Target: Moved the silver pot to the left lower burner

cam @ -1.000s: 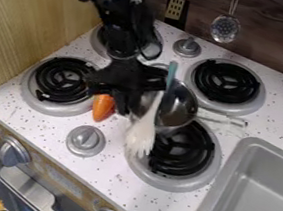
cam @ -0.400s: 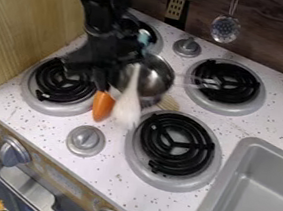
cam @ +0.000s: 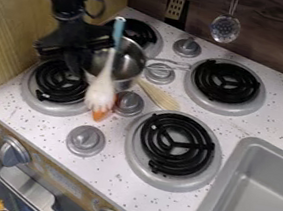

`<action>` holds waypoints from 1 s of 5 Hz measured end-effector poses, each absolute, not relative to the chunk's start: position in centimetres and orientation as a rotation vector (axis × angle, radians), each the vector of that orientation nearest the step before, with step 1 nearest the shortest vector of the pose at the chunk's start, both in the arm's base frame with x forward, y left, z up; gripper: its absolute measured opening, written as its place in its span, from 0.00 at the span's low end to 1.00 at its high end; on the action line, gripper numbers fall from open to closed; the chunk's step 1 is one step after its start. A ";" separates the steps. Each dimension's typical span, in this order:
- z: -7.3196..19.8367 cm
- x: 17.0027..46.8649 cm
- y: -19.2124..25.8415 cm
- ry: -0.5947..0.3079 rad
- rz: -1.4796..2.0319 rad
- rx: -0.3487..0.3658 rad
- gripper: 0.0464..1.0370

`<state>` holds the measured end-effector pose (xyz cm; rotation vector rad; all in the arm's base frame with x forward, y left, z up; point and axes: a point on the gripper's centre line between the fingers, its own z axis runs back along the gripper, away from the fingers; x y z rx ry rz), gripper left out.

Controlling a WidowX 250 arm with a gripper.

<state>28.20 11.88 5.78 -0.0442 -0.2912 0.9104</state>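
The gripper (cam: 83, 57) is at the left rim of the silver pot (cam: 128, 63), shut on it. Its arm comes down from the upper left. The pot is just above and right of the left lower burner (cam: 58, 84), its handle pointing right; whether its base touches the stovetop I cannot tell. A white utensil (cam: 101, 92) with a blue handle lies across the pot's opening and hangs over its near side.
An orange carrot (cam: 99, 115) is partly hidden beneath the white utensil. A wooden utensil (cam: 160, 97) lies right of the pot. Metal knobs stand between the burners, a wooden wall (cam: 22, 23) rises at left, and a grey sink (cam: 255, 196) is at right.
The gripper and pot have moved left and slightly up the view, carrying the white utensil along. The right lower burner is now fully in sight, and the wooden utensil has come into sight.
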 end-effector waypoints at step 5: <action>3.7 26.8 17.0 -0.258 0.917 -0.077 0.04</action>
